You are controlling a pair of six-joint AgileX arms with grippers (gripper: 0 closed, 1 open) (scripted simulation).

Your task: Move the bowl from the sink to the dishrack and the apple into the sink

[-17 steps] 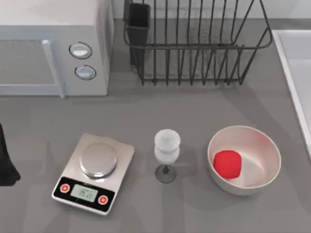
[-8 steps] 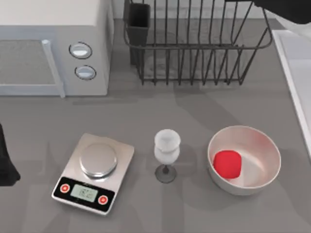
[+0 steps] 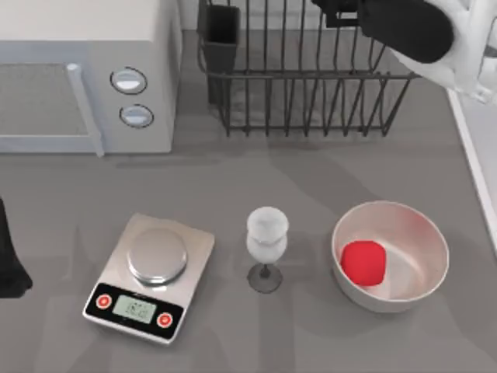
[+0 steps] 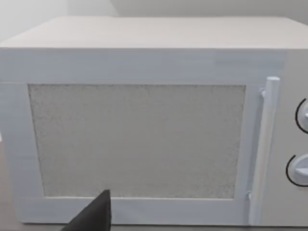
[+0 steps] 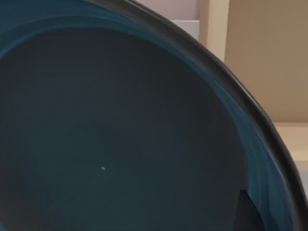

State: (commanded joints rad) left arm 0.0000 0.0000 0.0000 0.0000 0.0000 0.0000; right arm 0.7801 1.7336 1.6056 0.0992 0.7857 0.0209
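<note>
- jaws of the right gripper cannot be read for width; a dark sliver at the bowl's rim in the right wrist view looks like a finger, so it probably grips the rim.
- bowl crowds that camera, teal inside; in the top view the right arm is over the dishrack, beside the sink.
- rigid, smooth and likely slippery, moderately light; a rim pinch is the natural hold.
- round, so no long axis; its opening faces the wrist camera.
- apple lies in the cream bowl: small, firm, best taken across its sides.
- left gripper is parked facing the microwave, jaw state unclear.
</note>
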